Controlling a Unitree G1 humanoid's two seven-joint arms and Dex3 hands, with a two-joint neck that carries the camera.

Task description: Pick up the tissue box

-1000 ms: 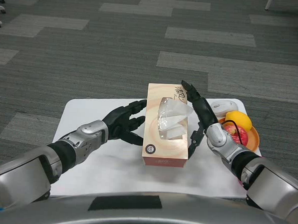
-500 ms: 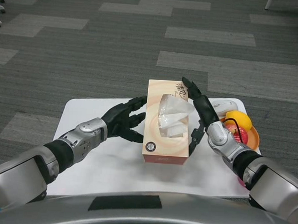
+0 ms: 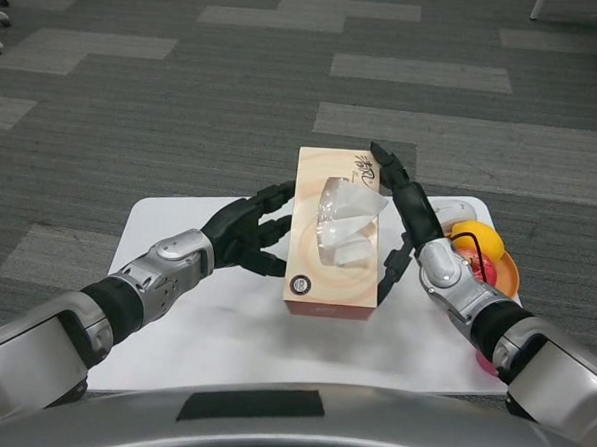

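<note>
**A:** Tissue box question for you: is it actually off the white table yet? It sits dead centre of the tabletop, long axis running 12 to 6, tissue poking out of the slot on top.

**B:** Looks like you've started the lift. Compared with a second ago, the box rides a bit higher in the head view and its near end looks shorter, so I'd say it's rising or tipping between your hands. The table and the plate haven't budged, so that's the box moving, not the camera.

**A:** And the hands?

**B:** Your left hand is at 9 o'clock of the box, fingers fanned out with the tips pressing its left side. Your right hand is at 3 o'clock, fingers held long and fairly straight along the right side. It's a squeeze between two hands, not a wrap-around grasp. Both have come up along with the box.

**A:** Anything nearby to watch?

**B:** Orange plate at 4 o'clock from the box, just behind your right wrist, with a yellow fruit on it, and a small white object at 3 o'clock. All apart from the box.

**A:** So what now?

**B:** Keep the pressure even. Cardboard flexes, and I'd guess a loose side lets it slide out.
</note>
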